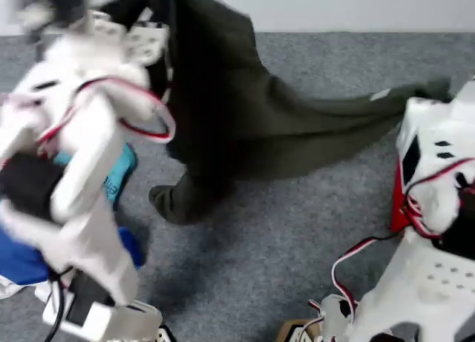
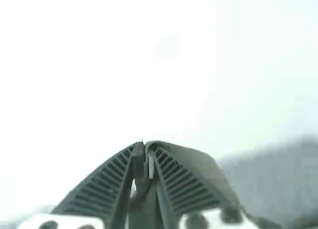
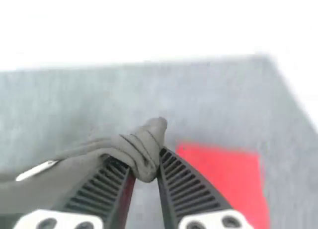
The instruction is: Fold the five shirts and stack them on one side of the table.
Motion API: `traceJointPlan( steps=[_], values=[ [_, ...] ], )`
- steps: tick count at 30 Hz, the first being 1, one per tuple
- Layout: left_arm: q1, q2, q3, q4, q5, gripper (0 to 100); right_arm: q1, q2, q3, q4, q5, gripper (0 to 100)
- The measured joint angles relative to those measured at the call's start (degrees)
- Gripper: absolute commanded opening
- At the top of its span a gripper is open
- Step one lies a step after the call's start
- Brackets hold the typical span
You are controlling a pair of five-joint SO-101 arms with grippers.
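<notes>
Nearest the arm bases, a blue shirt (image 1: 22,262) and a teal shirt (image 1: 123,168) lie bunched on the grey tabletop (image 1: 282,245) under the left arm. A red shirt (image 3: 223,174) lies on the tabletop beside the right arm. No neat stack is visible, so the task is judged early.

Further in, the dark green shirt (image 1: 245,119) sags, with 1 loose end touching the tabletop mid-left. The rest hangs off the surface, stretched between the 2 arms.

Right tool (image 3: 146,162): jaws clamped on a bunched corner of the dark green shirt, cloth poking past the tips, with a white label (image 3: 35,172) further along the cloth.

Left tool (image 2: 144,162): jaws pressed together with a thin dark strip pinched between them, likely the same shirt's other corner. The high view puts this tool at the top edge, left of centre, raised well above the tabletop.

Key relation: the shirt's long axis runs left to right from one tool to the other, left end high and far, right end lower. Each arm has its own end, so neither is nearer. The next move likely needs both ends brought level and lowered so the shirt spreads flat. The trailing end could crumple underneath.
</notes>
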Motion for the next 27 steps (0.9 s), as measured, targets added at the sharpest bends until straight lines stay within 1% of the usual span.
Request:
traceJointPlan(
  steps=[3, 7, 12, 17, 25, 27],
  values=[
    [0.0, -3.4, -0.8, -2.2, -2.5, 0, 0.0, -0.3, -0.9, -4.1, 0.0, 0.9],
    [0.0, -6.8, -0.8, -2.7, -5.9, 0, 0.2, -0.3, -1.0, -5.3, 0.0, 0.9],
    [0.0, -11.3, -0.8, -2.7, -7.8, 0, 4.0, -0.9, -1.1, -6.2, 0.0, 0.9],
    [0.0, -15.4, -0.9, -2.7, -10.5, 0, 7.1, -5.6, -1.1, -9.1, 0.0, 0.9],
    [0.0, -20.5, -1.1, -2.7, -15.6, 0, 7.6, -14.1, -1.1, -10.5, 0.1, 0.9],
    [0.0, -21.4, -1.3, -2.7, -16.9, 0, 7.6, -16.6, -1.1, -10.5, 2.3, 0.9]
  ],
)
